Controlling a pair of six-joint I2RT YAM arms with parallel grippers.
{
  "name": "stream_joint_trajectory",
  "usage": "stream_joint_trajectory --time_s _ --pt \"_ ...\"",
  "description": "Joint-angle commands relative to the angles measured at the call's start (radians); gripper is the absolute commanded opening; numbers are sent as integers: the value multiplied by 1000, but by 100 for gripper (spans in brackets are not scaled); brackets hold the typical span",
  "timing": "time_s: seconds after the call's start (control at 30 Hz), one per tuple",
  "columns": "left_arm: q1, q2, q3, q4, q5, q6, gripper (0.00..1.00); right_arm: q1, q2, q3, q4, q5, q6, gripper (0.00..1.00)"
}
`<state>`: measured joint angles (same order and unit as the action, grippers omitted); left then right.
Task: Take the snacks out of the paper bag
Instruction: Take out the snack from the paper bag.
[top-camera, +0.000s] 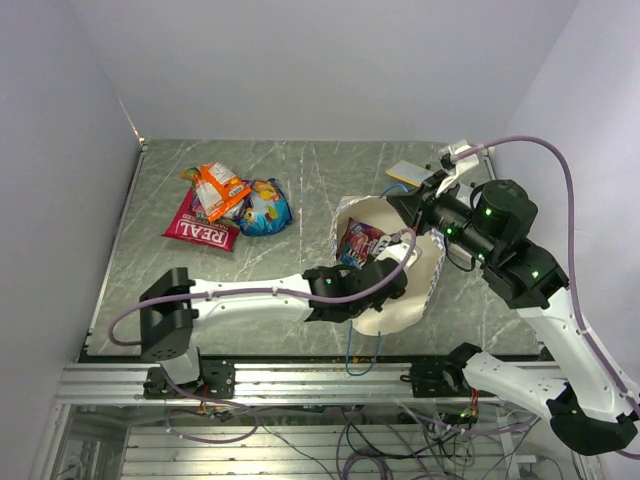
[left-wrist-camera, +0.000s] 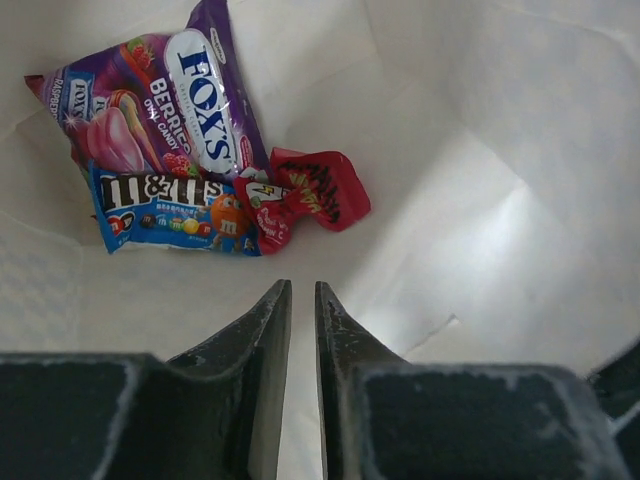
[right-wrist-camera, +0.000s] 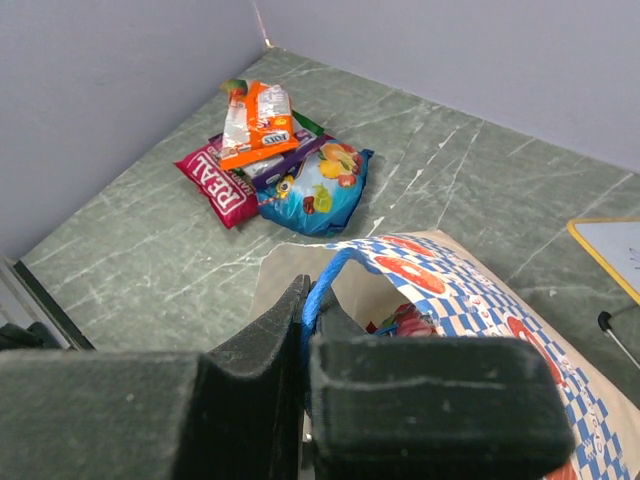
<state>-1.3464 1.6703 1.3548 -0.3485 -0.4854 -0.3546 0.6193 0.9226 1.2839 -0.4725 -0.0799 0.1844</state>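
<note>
The paper bag (top-camera: 425, 275) lies open at centre right of the table; its checkered outside shows in the right wrist view (right-wrist-camera: 470, 290). My right gripper (top-camera: 408, 200) (right-wrist-camera: 315, 300) is shut on the bag's blue cord handle (right-wrist-camera: 335, 265) and holds the mouth up. My left gripper (top-camera: 385, 270) (left-wrist-camera: 303, 287) is inside the bag, nearly shut and empty, just short of the snacks. Inside lie a purple FOX'S packet (left-wrist-camera: 170, 90), a blue m&m's packet (left-wrist-camera: 170, 210) and a red wrapped candy (left-wrist-camera: 320, 190). On the table at left lie the red REAL packet (top-camera: 203, 230), an orange packet (top-camera: 220, 188) and a blue packet (top-camera: 266, 208).
A yellow-edged white card (top-camera: 408, 172) lies behind the bag by the right arm, also in the right wrist view (right-wrist-camera: 610, 250). The bag's other blue cord (top-camera: 350, 355) hangs over the table's front edge. Walls close the table at left, back and right.
</note>
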Motion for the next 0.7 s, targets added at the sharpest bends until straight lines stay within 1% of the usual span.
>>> stream_joint_trajectory --time_s 0.0,0.07,0.17,0.27,0.37,0.5,0.6,0.67 --pt "-4 74 43 93 -74 87 29 1 -10 49 -15 16 12 0" --pt "-1 127 51 119 -87 113 33 1 -6 66 -23 19 12 0" --pt "18 192 62 166 -93 146 35 1 -7 75 -14 20 15 0" --pt "48 237 72 213 -83 177 34 1 -1 91 -20 23 11 0" --pt "73 269 73 264 -74 203 36 1 11 117 -43 24 2 0" --pt "112 321 113 272 -61 204 38 1 19 139 -58 29 -8 0" --pt "133 362 143 303 -56 222 37 1 17 146 -63 28 -12 0" --pt "151 399 187 282 -60 213 36 1 20 153 -64 24 -11 0"
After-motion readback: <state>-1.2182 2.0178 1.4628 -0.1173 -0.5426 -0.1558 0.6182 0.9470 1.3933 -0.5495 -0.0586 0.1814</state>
